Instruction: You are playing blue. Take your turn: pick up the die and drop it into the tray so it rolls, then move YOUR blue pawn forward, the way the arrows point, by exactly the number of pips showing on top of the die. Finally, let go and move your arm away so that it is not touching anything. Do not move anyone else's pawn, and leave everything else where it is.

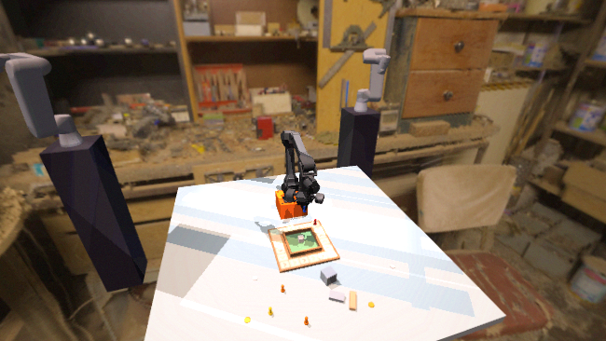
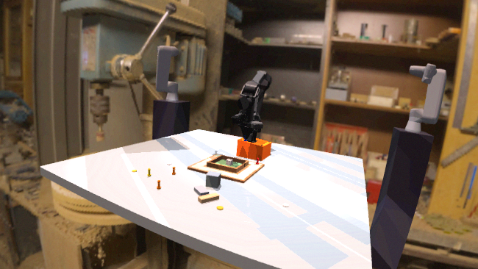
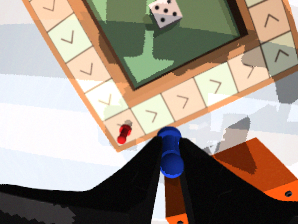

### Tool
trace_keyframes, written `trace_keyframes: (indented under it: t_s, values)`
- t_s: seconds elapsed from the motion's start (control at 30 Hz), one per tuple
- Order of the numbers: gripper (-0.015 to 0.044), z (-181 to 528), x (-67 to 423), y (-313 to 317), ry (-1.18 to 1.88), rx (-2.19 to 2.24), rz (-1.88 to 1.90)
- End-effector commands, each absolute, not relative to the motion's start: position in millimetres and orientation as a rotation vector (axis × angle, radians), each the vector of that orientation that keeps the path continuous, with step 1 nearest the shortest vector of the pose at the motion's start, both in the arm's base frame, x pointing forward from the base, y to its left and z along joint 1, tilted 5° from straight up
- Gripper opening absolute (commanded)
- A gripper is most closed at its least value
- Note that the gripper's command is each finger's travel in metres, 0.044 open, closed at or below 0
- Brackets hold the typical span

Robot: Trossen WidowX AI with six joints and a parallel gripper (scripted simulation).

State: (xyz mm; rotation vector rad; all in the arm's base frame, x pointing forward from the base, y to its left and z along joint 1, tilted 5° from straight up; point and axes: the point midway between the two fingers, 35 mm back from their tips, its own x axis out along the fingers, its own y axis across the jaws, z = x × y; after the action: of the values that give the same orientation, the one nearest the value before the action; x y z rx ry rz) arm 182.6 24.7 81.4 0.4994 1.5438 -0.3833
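My gripper [image 3: 169, 143] [image 1: 304, 206] is shut on the blue pawn [image 3: 171, 152] [image 1: 304, 209]. The pawn is held off the board, just outside its edge near the red pawn's corner in the wrist view. The red pawn [image 3: 123, 134] [image 1: 315, 222] [image 2: 257, 161] stands on the corner square of the board [image 3: 182, 101] [image 1: 328, 253] [image 2: 244, 177]. The die [image 3: 166, 12] [image 1: 301, 238] [image 2: 229, 162] rests in the green tray [image 3: 189, 69] [image 1: 306, 252]. Its large visible face shows several pips; the wrist frame's top edge cuts it off slightly.
An orange box [image 1: 293, 211] [image 2: 254, 148] [image 3: 240, 162] stands close behind the board, under the arm. In front of the board are a grey block [image 1: 328, 276] [image 2: 213, 179], a tan block [image 1: 352, 300], a pale block [image 1: 337, 296], orange pawns [image 1: 282, 289] and a yellow pawn [image 1: 270, 311].
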Motion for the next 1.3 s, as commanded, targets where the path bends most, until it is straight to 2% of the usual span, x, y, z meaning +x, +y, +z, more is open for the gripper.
trace_keyframes:
  t_s: [0.0, 0.67, 1.27]
  values:
    - [0.0, 76.0, 190.7, 10.3, 1.537, 0.49, -0.395]
    - [0.0, 40.0, 209.4, -64.5, 1.543, 0.485, -0.418]
    - [0.0, 3.2, 203.1, -125.9, 1.547, 0.491, -0.386]
